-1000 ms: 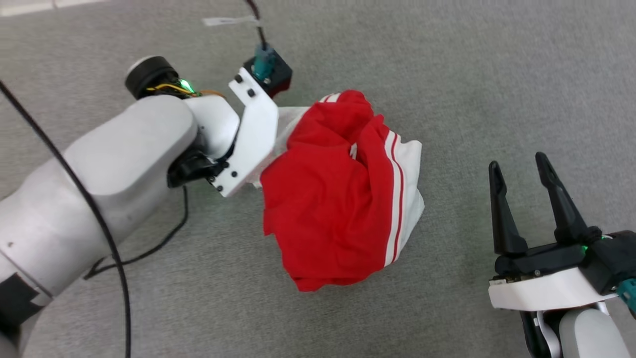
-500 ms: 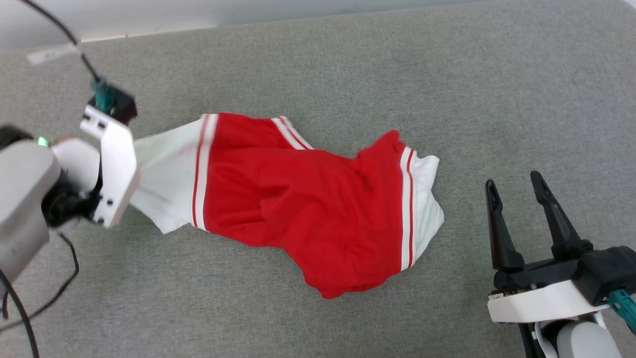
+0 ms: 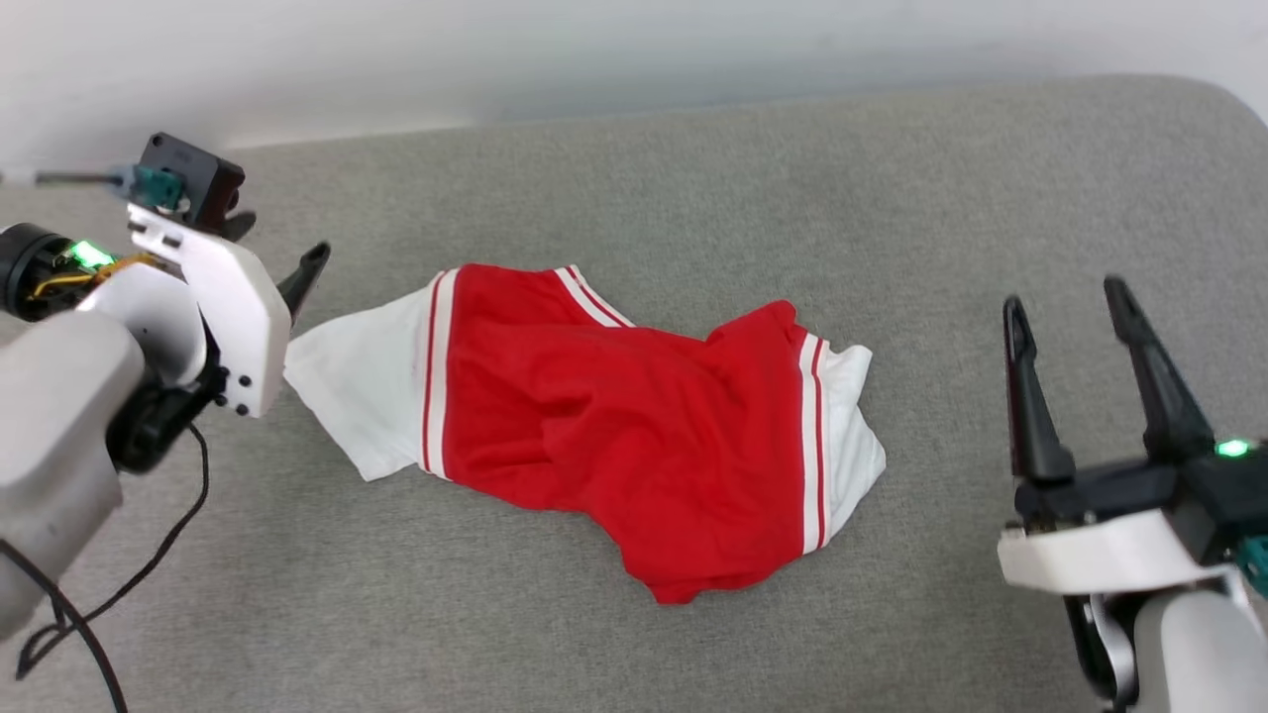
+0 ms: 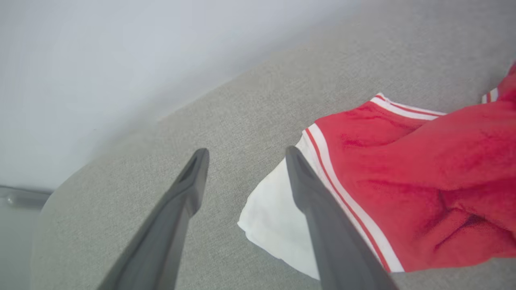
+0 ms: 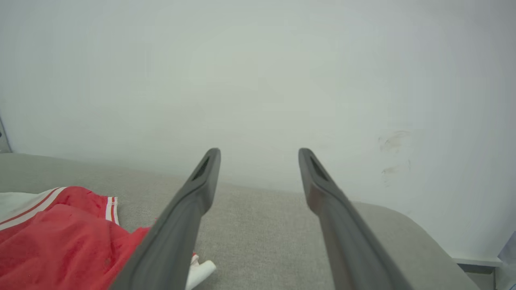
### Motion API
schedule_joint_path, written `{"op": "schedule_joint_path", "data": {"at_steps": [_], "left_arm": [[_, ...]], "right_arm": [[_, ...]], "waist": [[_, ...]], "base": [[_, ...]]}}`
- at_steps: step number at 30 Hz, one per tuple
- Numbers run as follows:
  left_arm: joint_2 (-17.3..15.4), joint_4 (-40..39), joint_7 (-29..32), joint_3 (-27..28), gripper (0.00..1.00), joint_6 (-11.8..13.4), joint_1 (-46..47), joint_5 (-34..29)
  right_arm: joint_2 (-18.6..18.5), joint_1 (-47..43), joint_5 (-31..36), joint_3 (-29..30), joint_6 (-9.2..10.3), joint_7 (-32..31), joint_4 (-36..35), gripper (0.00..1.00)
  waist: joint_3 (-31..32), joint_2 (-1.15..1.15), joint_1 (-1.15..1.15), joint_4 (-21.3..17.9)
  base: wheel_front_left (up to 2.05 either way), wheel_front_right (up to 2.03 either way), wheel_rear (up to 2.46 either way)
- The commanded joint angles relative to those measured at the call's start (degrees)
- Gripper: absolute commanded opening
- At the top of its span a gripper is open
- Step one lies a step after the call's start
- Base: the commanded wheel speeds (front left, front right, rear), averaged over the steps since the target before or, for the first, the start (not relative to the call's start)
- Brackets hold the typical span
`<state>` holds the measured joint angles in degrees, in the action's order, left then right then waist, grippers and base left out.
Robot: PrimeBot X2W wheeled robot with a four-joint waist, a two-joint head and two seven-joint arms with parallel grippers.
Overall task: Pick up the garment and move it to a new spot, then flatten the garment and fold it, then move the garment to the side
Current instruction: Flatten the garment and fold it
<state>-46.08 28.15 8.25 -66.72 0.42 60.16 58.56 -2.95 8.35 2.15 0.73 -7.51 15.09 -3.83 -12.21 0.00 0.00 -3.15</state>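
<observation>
The left gripper [image 4: 246,161] has its fingers [image 4: 189,189] spread wide with nothing between them; grey bench [image 4: 250,104] fabric and part of the white sleeve beyond show in the gap. In the left wrist view one finger crosses in front of the white sleeve of the garment [image 4: 423,181], and whether it touches the cloth cannot be told. In the head view the left arm [image 3: 59,396] reaches in from the left edge, its wrist turned so the fingers point across the bench toward the garment [image 3: 614,416], the visible fingertip just beside the sleeve's near corner.

The right gripper [image 3: 1063,297] also stands wide open and empty, touching nothing. It sits at the lower right of the head view, fingers pointing away from the robot toward the pale wall [image 5: 258,72].

The garment lies loosely rumpled on the bench between the two grippers, one white sleeve stretched toward the left fingers, the other sleeve and a red hem well apart from the right fingers.
</observation>
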Motion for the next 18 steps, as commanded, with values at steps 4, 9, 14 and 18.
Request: {"op": "schedule_joint_path", "data": {"at_steps": [4,9,14,18], "left_arm": [[-0.7,-4.2,-11.2,2.2,1.0,6.1,-4.6,-2.2],[-1.8,-9.5,-21.4,5.6,1.0,15.1,-11.6,-2.5],[-1.7,-17.4,-23.5,13.5,1.0,23.9,-20.1,-4.6],[0.4,-25.0,-23.4,23.4,1.0,29.9,-29.9,-11.5]], "right_arm": [[-1.3,5.0,3.4,-0.8,0.04,0.1,0.4,1.0],[-6.6,9.8,3.0,-5.1,0.04,0.1,5.6,1.0],[-13.7,15.9,-2.6,-13.8,0.04,-4.2,14.3,1.0],[-20.7,20.6,-11.1,-23.5,0.04,-14.5,16.8,1.0]], "waist": [[2.3,0.0,0.0,1.1],[3.6,0.0,0.0,1.8],[4.5,0.0,0.0,2.2],[4.4,0.0,0.0,2.8]], "base": [[0.0,0.0,0.0],[0.0,0.0,0.0],[0.0,0.0,0.0],[0.0,0.0,0.0]]}}
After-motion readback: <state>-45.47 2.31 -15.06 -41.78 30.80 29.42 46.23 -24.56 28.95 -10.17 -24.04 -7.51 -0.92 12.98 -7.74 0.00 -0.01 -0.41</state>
